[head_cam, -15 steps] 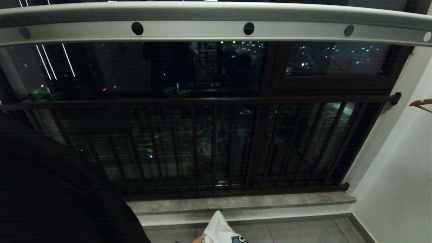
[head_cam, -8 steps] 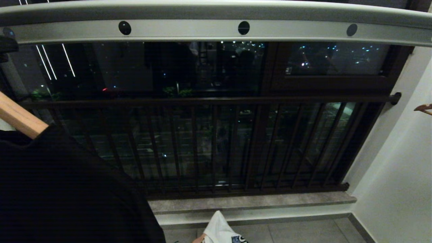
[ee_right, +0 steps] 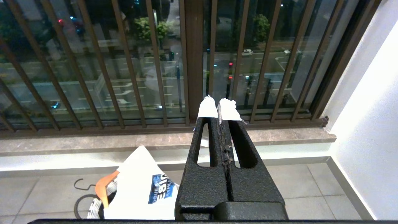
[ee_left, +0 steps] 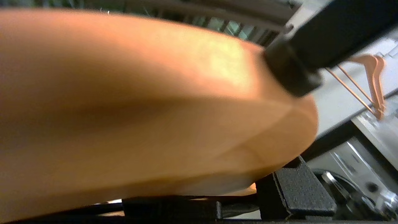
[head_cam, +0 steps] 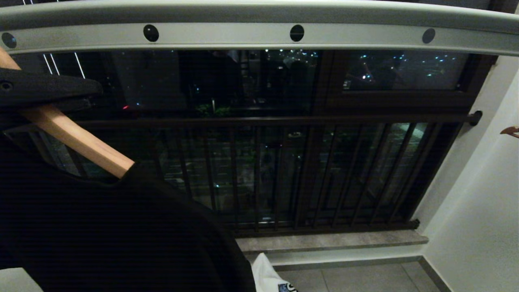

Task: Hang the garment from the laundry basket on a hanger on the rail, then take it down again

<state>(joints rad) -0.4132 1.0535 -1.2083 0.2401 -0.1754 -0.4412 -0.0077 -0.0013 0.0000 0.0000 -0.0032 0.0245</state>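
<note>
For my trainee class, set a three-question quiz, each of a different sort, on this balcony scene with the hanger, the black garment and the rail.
1. True or false: the black garment hangs from the rail.
2. What does the left gripper clamp? A) wooden hanger B) window bars C) white garment
3. Fill in: the right gripper has its fingers ____ and holds nothing.

Key
1. False: the hanger carrying it sits below the rail, held by the left gripper.
2. A
3. Shut

dark window bars (head_cam: 259,174), stone sill (ee_right: 155,141), floor tiles (ee_right: 304,183)
</note>
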